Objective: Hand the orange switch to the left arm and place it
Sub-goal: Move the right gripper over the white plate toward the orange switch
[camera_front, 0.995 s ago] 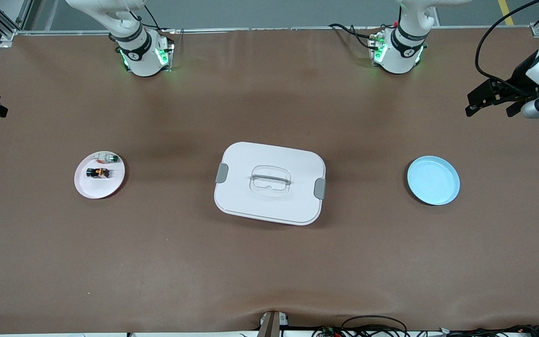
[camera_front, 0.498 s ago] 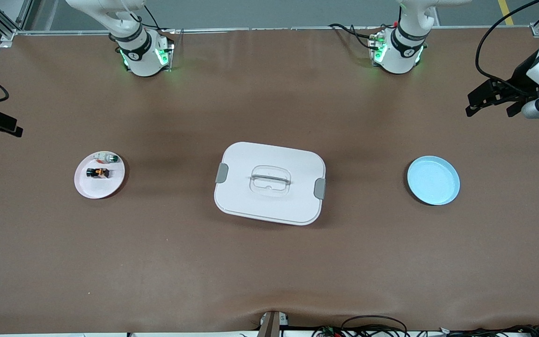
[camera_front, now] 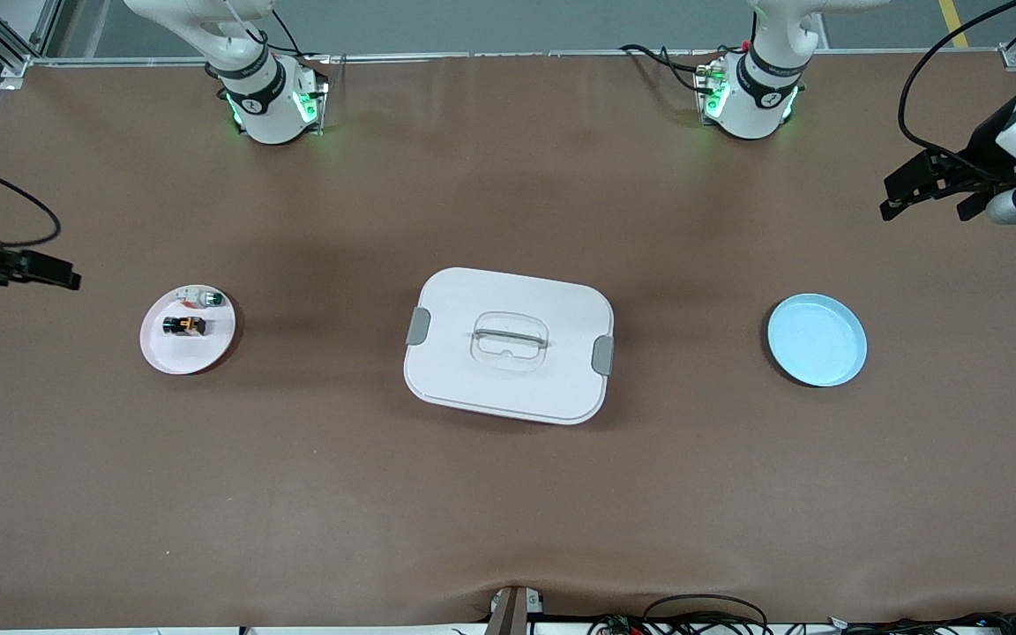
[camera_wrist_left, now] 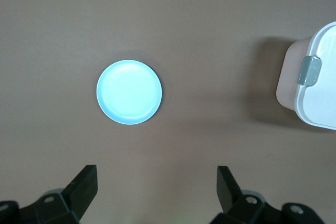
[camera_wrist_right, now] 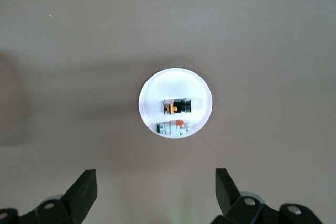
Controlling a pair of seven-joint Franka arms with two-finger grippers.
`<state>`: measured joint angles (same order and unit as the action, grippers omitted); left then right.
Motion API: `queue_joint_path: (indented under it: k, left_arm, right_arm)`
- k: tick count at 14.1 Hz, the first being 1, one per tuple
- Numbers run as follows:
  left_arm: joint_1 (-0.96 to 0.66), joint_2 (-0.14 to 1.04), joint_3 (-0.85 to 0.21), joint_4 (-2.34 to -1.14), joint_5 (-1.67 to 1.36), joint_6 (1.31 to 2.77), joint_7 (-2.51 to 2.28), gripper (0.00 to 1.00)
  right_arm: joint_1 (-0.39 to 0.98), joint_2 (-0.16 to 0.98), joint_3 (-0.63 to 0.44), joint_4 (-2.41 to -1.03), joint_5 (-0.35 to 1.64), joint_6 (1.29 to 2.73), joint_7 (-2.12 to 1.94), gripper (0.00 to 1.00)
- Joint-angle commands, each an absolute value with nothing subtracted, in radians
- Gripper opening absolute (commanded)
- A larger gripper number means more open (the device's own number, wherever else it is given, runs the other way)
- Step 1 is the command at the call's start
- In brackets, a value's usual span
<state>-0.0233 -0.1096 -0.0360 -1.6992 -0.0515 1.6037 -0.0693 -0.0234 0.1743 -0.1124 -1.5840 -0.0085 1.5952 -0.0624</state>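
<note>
Midway along the table sits the box (camera_front: 508,346); toward the right arm's end from it, the pink plate (camera_front: 175,355) holds the orange switch (camera_front: 183,325). Your right gripper (camera_wrist_right: 156,195) hangs spread and empty over bare table beside that plate, so the pickup is not begun: bring it above the switch and lower. Your left gripper (camera_wrist_left: 157,192) waits spread and empty toward the left arm's end from the box, near the blue plate (camera_front: 817,340).

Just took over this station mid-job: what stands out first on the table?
The big white box sits mid-table between two plates. The pink plate, toward the right arm's end, holds the orange switch beside a white-and-green component; the blue plate lies toward the left arm's end. The right gripper and left gripper hang with fingers open.
</note>
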Motion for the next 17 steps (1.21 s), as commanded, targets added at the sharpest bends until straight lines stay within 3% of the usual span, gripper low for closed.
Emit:
queue_joint_path:
  k: [1,7,11,17]
  left_arm:
    - [-0.023,-0.094,-0.035,-1.669,-0.025,1.582,-0.063,1.00]
    - [-0.021,-0.083,-0.035,-1.658,-0.025,1.582,-0.063,1.00]
    - [-0.023,-0.081,-0.031,-1.655,-0.026,1.582,-0.061,1.00]
    - [-0.025,-0.080,-0.031,-1.641,-0.026,1.582,-0.063,1.00]
  right_arm:
    - [-0.040,0.163,-0.107,-1.679,-0.015,1.660,-0.048,1.00]
    - [-0.107,0.233,-0.106,-1.712,-0.012,1.693,-0.046,1.00]
    - [-0.113,0.225,-0.107,-1.853,-0.015,1.841,-0.048,1.00]
    - [-0.114,0.227,-0.107,-1.953,-0.020,1.957,-0.048,1.00]
